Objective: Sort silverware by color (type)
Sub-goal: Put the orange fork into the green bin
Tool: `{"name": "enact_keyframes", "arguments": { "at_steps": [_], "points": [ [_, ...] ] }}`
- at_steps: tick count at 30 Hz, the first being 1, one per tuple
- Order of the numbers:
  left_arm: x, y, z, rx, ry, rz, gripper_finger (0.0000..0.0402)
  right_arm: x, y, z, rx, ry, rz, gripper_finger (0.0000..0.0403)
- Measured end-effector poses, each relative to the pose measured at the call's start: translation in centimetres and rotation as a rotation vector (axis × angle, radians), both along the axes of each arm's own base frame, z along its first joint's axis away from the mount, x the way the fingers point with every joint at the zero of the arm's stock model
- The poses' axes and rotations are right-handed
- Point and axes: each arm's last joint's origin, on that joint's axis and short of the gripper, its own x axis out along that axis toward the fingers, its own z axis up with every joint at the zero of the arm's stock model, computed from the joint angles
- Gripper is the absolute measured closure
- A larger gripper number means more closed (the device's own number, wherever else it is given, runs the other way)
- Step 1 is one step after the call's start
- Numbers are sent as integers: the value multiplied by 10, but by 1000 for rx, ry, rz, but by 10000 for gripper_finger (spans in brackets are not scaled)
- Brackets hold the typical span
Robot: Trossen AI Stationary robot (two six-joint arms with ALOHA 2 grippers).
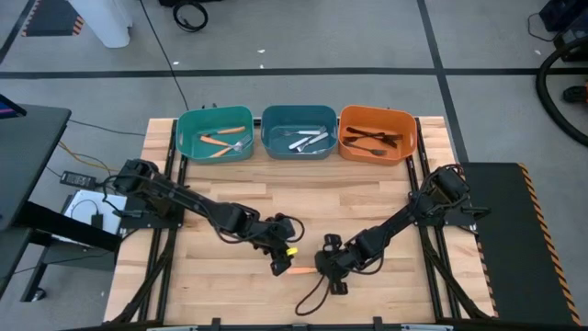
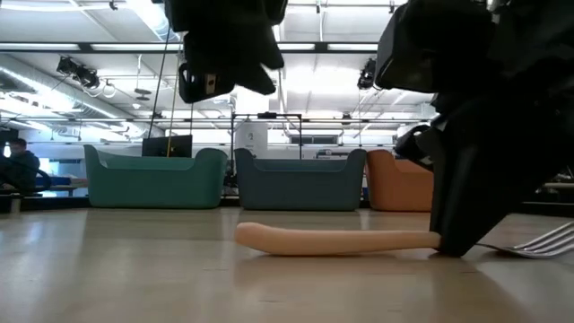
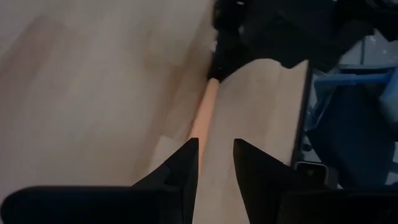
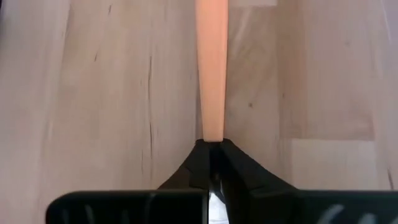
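Note:
One orange-handled fork (image 1: 299, 272) lies near the table's near edge, between my two grippers. In the low view its handle (image 2: 341, 240) rests flat on the wood and its silver tines (image 2: 538, 242) stick out past my right gripper (image 2: 453, 238). My right gripper (image 1: 322, 268) is shut on the fork. My left gripper (image 1: 278, 265) hangs open above the handle's free end, touching nothing. In the left wrist view its fingers (image 3: 216, 155) stand either side of the handle's line (image 3: 204, 115). My right gripper pinches the fork between its two fingers where the orange handle meets the silver neck (image 4: 211, 138). The fingers come slanting down from the table's right side and lie along the fork. The handle points away from them toward the left gripper and lies on the table (image 2: 269, 238).
Three bins stand in a row at the far edge. The green one (image 1: 184, 129) holds orange-handled forks, the blue one (image 1: 268, 129) silver forks, and the orange one (image 1: 409, 133) black forks. A dark cable (image 1: 308, 299) loops by the near edge. Bare wood lies between the grippers and the bins.

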Motion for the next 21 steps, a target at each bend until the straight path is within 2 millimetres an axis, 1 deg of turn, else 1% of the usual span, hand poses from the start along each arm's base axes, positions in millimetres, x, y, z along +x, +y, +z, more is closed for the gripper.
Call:
{"name": "enact_keyframes", "arguments": {
  "at_steps": [6,10,13,16,18,21],
  "points": [
    [4,15,-1,-4,13,35,292,1,0,3,63,19,-86,378],
    [8,27,-1,-30,19,44,292,-3,-2,12,72,23,-85,382],
    [11,36,-1,-44,22,57,292,-6,-5,31,83,-4,-97,382],
    [13,48,0,-41,18,53,292,-15,-12,51,66,-3,-148,382],
    [15,55,0,-39,9,43,292,-23,-18,70,62,-35,-179,382],
    [18,67,1,-33,-10,28,292,-34,-26,104,69,-138,-225,382]
  ]
}}
